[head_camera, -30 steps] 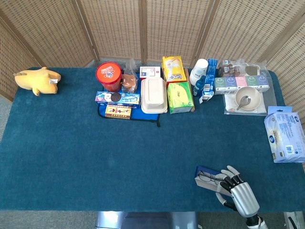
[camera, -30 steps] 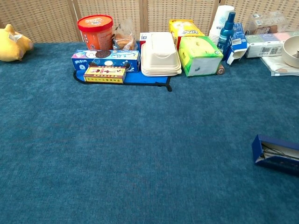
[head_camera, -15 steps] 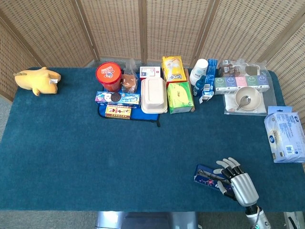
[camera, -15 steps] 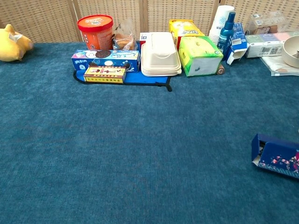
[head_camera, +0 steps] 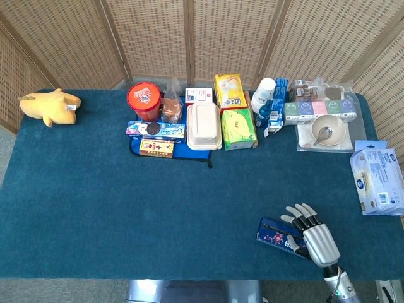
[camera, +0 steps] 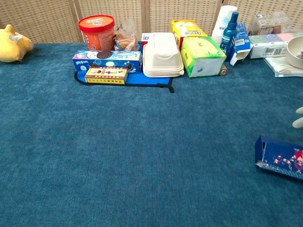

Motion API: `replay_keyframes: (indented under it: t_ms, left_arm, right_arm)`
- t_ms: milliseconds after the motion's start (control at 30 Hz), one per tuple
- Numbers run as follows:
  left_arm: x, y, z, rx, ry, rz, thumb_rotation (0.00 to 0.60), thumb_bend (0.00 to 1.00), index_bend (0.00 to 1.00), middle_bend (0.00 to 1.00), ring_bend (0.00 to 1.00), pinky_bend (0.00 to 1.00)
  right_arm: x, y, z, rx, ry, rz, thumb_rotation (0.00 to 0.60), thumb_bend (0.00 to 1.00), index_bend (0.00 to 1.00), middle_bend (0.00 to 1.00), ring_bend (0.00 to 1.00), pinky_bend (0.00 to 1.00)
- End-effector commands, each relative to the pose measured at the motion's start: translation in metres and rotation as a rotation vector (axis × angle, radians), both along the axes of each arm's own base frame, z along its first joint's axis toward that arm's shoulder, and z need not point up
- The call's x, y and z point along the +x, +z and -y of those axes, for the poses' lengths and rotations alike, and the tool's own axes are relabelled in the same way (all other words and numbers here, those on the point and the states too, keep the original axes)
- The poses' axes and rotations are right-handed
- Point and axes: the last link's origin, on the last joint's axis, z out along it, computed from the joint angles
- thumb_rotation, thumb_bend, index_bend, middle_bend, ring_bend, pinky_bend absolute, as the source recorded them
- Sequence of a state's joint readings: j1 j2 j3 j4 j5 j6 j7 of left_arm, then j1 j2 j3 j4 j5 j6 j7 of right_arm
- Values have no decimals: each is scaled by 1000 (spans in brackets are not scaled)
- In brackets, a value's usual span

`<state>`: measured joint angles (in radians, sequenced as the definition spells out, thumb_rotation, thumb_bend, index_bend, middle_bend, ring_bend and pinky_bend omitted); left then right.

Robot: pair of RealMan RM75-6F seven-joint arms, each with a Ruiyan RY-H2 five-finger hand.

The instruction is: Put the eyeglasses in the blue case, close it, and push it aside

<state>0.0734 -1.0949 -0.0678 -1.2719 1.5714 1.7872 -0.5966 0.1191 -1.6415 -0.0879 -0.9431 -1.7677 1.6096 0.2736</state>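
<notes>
One hand is all you have in shot: your right hand (head_camera: 314,235), silver-backed with pale fingers, sits at the near right corner of the dark blue carpeted worktop (head_camera: 126,208). Its fingers are spread apart and reach over the right end of the small blue rectangular case with the flowered lid (head_camera: 276,233), and nothing is pinched in them. From the head view you cannot tell whether the palm presses on the case or floats just above it. In the chest view only pale fingertips (camera: 298,118) peek in at the right edge, just above the case (camera: 279,157). The case lies flat with its lid still partly open, its left end flap standing a little open. No eyeglasses are visible outside it. Your left hand shows in neither view.

Well apart, along the far edge, stand a red round tub (head_camera: 144,101), a white clamshell food box (head_camera: 204,125), a green tissue box (head_camera: 238,129), and a beige bowl with a spoon (head_camera: 328,130). A yellow plush toy (head_camera: 49,106) rests at the far left, and a pack of wet wipes (head_camera: 377,178) lies at the right edge.
</notes>
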Motion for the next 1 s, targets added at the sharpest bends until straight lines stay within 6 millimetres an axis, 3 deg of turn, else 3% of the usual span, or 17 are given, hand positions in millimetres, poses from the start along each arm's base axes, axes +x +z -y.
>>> replay_keyframes:
  t_ms: [33,1000]
  left_arm:
    - [0,0,0,0,1,0,597,345,319,275,296,233]
    - [-11,0,4,-3,28,4,596,345,321,275,296,233]
  right_arm:
    - [0,-1,5,2,-2,-4,600,451,282,188,129,143]
    - [-10,-7,31,40,-48,-92,600,451,274,195,130,139]
